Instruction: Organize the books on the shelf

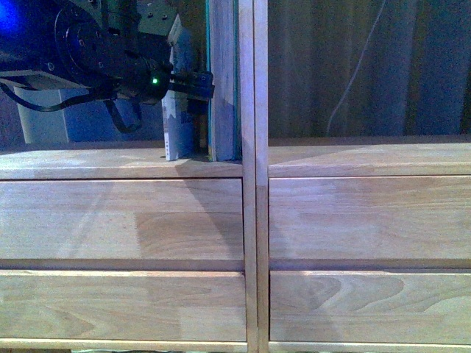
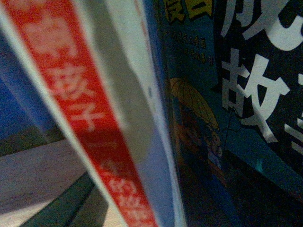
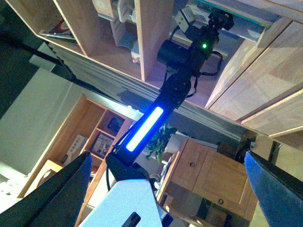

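My left gripper (image 1: 190,87) is shut on the thin pale paperback (image 1: 175,118) and holds it upright with its lower edge on the shelf board (image 1: 88,163). The paperback stands just left of the tall teal book (image 1: 222,81), which leans against the central divider (image 1: 250,110). In the left wrist view the paperback's red-and-white spine (image 2: 85,109) runs diagonally, close beside an illustrated blue cover (image 2: 203,118); the jaws show there as dark blurs at the lower left and lower right. My right gripper (image 3: 173,198) is open and empty, away from the shelf, with blue finger pads (image 3: 272,189) wide apart. It does not show in the front view.
Drawer fronts (image 1: 121,220) fill the shelf below the board. The right cubby (image 1: 368,73) shows a dark back and a thin cable. The right wrist view shows my left arm with its blue light strip (image 3: 144,127), a wooden cabinet (image 3: 208,175) and a plant (image 3: 158,142).
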Robot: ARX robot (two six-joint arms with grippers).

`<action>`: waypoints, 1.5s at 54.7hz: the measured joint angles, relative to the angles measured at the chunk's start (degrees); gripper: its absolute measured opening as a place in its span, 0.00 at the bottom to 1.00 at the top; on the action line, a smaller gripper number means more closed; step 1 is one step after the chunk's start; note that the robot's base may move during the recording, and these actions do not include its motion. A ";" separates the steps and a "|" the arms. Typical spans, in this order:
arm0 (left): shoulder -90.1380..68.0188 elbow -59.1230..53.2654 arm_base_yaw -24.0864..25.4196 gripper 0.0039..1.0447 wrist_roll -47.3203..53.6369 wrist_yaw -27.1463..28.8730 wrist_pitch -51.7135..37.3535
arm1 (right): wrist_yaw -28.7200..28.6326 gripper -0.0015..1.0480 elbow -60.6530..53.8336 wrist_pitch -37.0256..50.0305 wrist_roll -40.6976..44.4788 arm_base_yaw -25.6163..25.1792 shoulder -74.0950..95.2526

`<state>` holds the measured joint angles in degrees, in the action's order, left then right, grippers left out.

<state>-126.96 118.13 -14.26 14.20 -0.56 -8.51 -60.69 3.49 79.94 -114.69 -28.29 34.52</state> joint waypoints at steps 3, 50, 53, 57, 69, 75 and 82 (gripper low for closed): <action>0.00 -0.22 0.00 0.50 0.04 0.37 -0.52 | 0.00 0.93 0.00 0.00 -0.15 -0.13 0.02; 3.72 -6.23 1.73 0.31 4.02 -2.75 -3.32 | -0.15 0.93 -0.26 -0.02 -3.04 -2.43 0.46; 4.04 -6.73 1.73 0.38 4.02 -2.84 -3.34 | -0.15 0.93 -0.26 -0.02 -3.04 -2.43 0.46; 4.52 -7.61 1.75 0.52 4.02 -2.82 -3.82 | -0.15 0.93 -0.26 0.00 -3.04 -2.43 0.50; 8.52 -15.06 1.77 0.88 3.52 -4.61 -6.93 | -0.15 0.93 -0.26 0.00 -3.02 -2.43 0.55; 12.31 -21.00 1.68 0.94 2.43 -5.57 -8.87 | -0.15 0.93 -0.26 0.00 -3.02 -2.43 0.55; 18.03 -28.70 1.62 0.94 1.68 -3.82 -11.50 | -0.17 0.93 -0.26 0.00 -3.02 -2.43 0.55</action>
<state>-108.92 89.43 -12.64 15.88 -4.38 -20.01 -60.86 3.22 79.94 -117.71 -30.72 35.07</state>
